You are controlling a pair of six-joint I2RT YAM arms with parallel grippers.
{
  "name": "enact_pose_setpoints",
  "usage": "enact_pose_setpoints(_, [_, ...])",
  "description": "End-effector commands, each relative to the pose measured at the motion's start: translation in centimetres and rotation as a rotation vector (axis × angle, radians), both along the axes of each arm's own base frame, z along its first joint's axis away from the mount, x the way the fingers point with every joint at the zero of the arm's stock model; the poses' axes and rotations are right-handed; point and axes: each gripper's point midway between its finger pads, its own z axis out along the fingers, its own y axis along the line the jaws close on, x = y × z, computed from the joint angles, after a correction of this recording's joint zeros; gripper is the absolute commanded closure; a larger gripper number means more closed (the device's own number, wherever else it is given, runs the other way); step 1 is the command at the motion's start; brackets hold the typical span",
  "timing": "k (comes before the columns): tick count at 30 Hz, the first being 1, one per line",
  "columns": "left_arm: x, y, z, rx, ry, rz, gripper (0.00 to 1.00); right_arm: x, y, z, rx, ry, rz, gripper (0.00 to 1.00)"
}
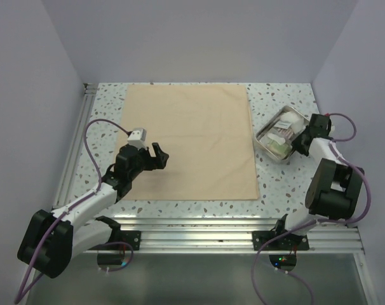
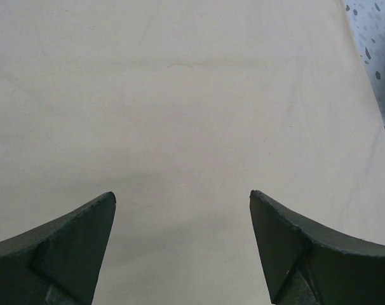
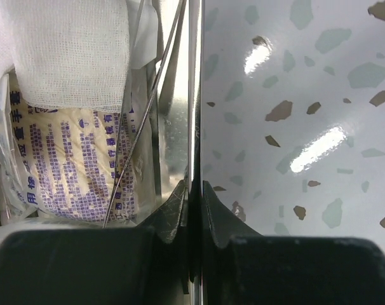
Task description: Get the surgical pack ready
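Observation:
The large tan cloth [image 1: 189, 140] [image 2: 180, 95] lies flat in the middle of the table. My left gripper [image 1: 159, 155] [image 2: 182, 197] hovers open over its near left part, with nothing between the fingers. The small steel tray [image 1: 269, 151] sits on the table just right of the cloth. It holds sachets [image 1: 280, 136] [image 3: 72, 171], white gauze [image 3: 72, 51] and thin metal instruments [image 3: 141, 121]. My right gripper [image 1: 298, 147] [image 3: 194, 185] is shut on the tray's thin side wall [image 3: 194, 95], one finger inside and one outside.
Speckled tabletop [image 3: 294, 95] [image 2: 377, 51] shows right of the tray and around the cloth. An aluminium rail [image 1: 199, 222] runs along the near edge and another [image 1: 75, 152] along the left. Plain walls close in the back and both sides.

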Motion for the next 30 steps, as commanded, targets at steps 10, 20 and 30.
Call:
enact_pose_setpoints(10, [0.8, -0.4, 1.6, -0.013, -0.058, 0.002, 0.1, 0.7, 6.8, 7.5, 0.038, -0.154, 0.096, 1.0])
enact_pose_setpoints(20, [0.3, -1.0, 1.5, -0.061, -0.033, -0.002, 0.11, -1.2, 15.9, 7.4, 0.11, -0.171, 0.013, 1.0])
enact_pose_setpoints(30, [0.1, -0.3, 2.3, -0.059, -0.058, 0.029, 0.11, -3.5, 26.2, 4.1, 0.104, -0.114, -0.069, 1.0])
